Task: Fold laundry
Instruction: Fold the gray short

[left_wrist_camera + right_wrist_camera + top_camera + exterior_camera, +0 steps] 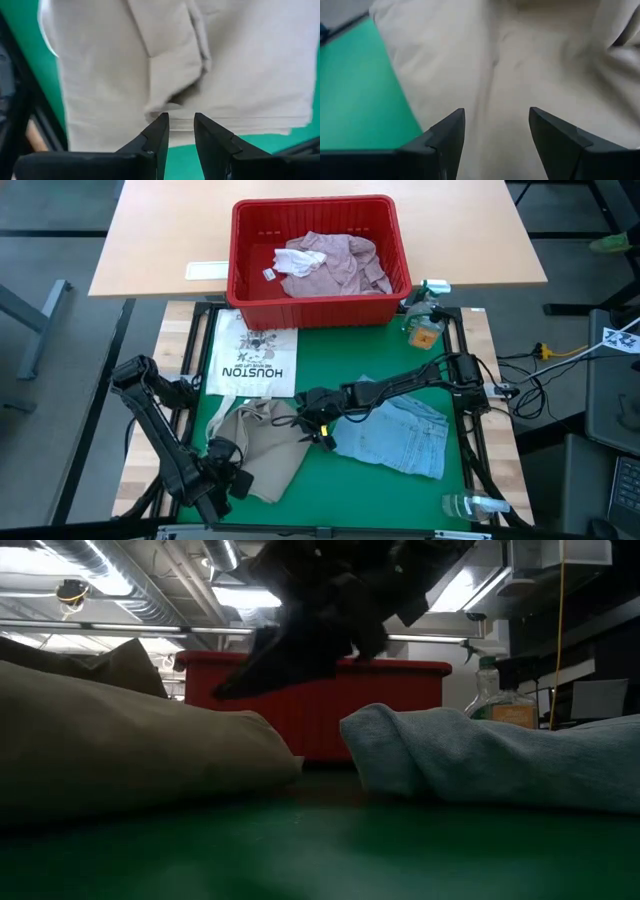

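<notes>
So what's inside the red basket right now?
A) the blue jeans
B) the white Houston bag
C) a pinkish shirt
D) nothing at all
C: in the view from above, a crumpled pinkish shirt lies in the red basket, while the blue jeans and the white Houston bag lie outside it on the green mat.

Bright ceiling lights (105,580) glare above dim, blurry foreground; wrist views soft.
</notes>
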Motion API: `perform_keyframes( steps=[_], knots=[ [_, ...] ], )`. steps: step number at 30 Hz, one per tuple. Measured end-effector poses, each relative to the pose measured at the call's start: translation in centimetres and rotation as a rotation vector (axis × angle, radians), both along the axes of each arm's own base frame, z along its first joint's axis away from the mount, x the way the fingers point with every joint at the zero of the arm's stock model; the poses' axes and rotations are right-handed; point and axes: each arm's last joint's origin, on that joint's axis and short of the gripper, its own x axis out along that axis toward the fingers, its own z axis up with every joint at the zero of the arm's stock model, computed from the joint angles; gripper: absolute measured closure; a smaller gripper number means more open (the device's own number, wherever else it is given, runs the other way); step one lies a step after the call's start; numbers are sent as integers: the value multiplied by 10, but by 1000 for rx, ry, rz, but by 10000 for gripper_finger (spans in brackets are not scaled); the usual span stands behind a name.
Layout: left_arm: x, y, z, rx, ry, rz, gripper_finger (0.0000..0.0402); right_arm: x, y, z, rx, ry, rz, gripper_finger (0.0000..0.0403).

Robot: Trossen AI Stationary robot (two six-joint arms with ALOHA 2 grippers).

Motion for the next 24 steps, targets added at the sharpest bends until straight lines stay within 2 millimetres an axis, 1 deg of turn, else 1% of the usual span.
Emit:
perform_keyframes(
  steps=[5, 9, 12, 14, 17, 19, 24],
  knots=[
    [10, 1, 0, -22, -53, -2, 312, -4, -1, -5, -9, 71, 0, 182],
    [27, 9, 2, 76, -190, -77, 317, -5, -1, -7, -11, 87, 0, 182],
    [43, 23, 3, 163, -235, -118, 325, -6, -1, -7, -9, 91, -2, 182],
    [53, 34, 2, 194, -219, -145, 332, -6, -1, -7, 5, 100, -15, 182],
    [64, 48, -8, 221, -177, -223, 345, -6, -1, -7, 18, 107, -28, 182],
    [67, 57, -16, 233, -119, -259, 355, -6, -1, -7, 13, 107, -34, 182],
    [64, 75, -37, 291, -17, -262, 384, -6, -1, -7, 13, 107, -35, 182]
  ],
)
